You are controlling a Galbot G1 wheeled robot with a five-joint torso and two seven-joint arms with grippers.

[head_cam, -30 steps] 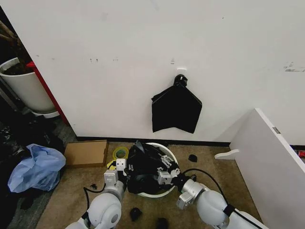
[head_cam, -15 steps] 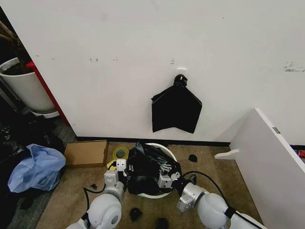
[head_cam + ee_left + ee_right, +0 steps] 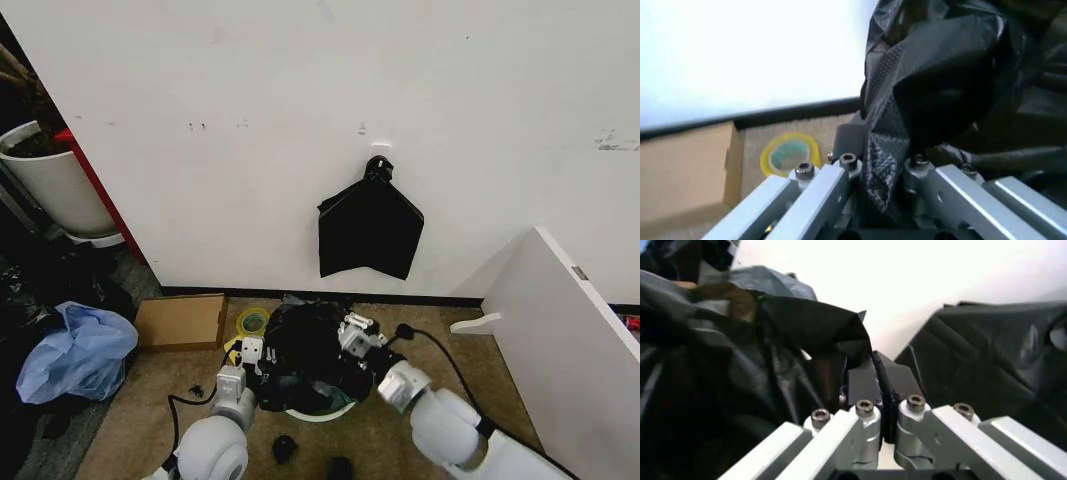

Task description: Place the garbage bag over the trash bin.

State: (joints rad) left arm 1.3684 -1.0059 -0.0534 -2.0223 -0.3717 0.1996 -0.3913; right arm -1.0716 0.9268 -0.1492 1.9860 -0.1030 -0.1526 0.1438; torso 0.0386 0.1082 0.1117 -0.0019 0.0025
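The glossy black garbage bag [image 3: 308, 352] lies bunched over the white trash bin [image 3: 322, 413], and just the bin's near rim peeks out below the film. My left gripper [image 3: 250, 353] is at the bag's left edge, shut on a fold of film [image 3: 897, 100] that runs down between its fingers [image 3: 848, 136]. At the bag's far right edge, my right gripper [image 3: 356, 336] is raised and shut on the bag. In the right wrist view its fingertips [image 3: 863, 380] are pressed together on the bag's edge [image 3: 807, 325].
A flat black bundle [image 3: 370, 230] hangs on the wall behind the bin. A cardboard box [image 3: 182, 320] and a yellow tape roll [image 3: 252, 321] lie to the left. Farther left are a blue plastic bag [image 3: 75, 350] and a white tub [image 3: 55, 185]. A white panel [image 3: 570, 350] stands at the right.
My right gripper has risen and moved toward the wall with the bag's edge. The film now spreads over the bin's mouth, hiding most of the rim. The left gripper shifted slightly.
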